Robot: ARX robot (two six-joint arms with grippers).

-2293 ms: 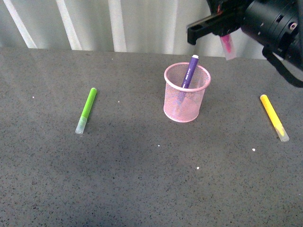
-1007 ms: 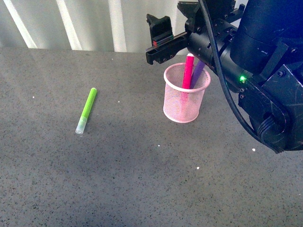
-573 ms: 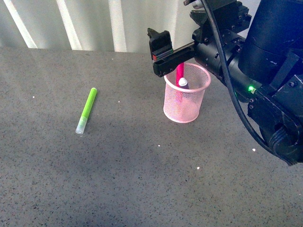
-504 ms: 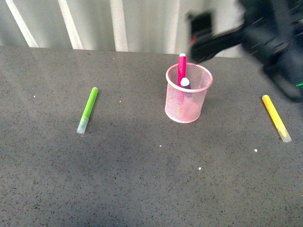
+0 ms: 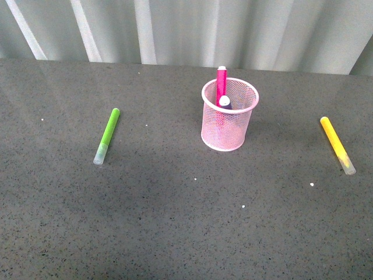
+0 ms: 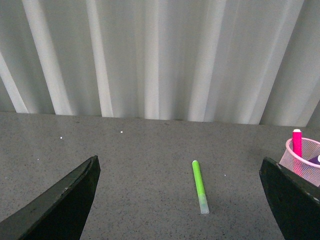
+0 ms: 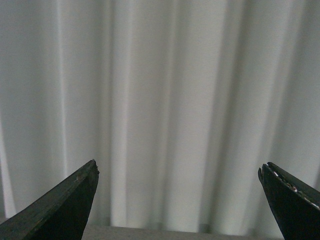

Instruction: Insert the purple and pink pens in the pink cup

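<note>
Cup (image 5: 229, 119) and both pens, pink (image 5: 221, 84) and purple (image 5: 225, 102), show together in my front view, standing in it between the green marker (image 5: 106, 135) and the yellow marker (image 5: 337, 144). My left gripper (image 6: 180, 200) is spread wide and empty, well apart from the cup; my right gripper (image 7: 179, 200), equally wide and empty, sees only curtain (image 7: 160, 100). No writing is readable.

Each wrist view shows 2 dark, wedge-shaped fingers tapering to points: the left hand (image 6: 180, 200) matte black, the right hand (image 7: 180, 205) similar, with pale specks along 1 finger's edge.
</note>
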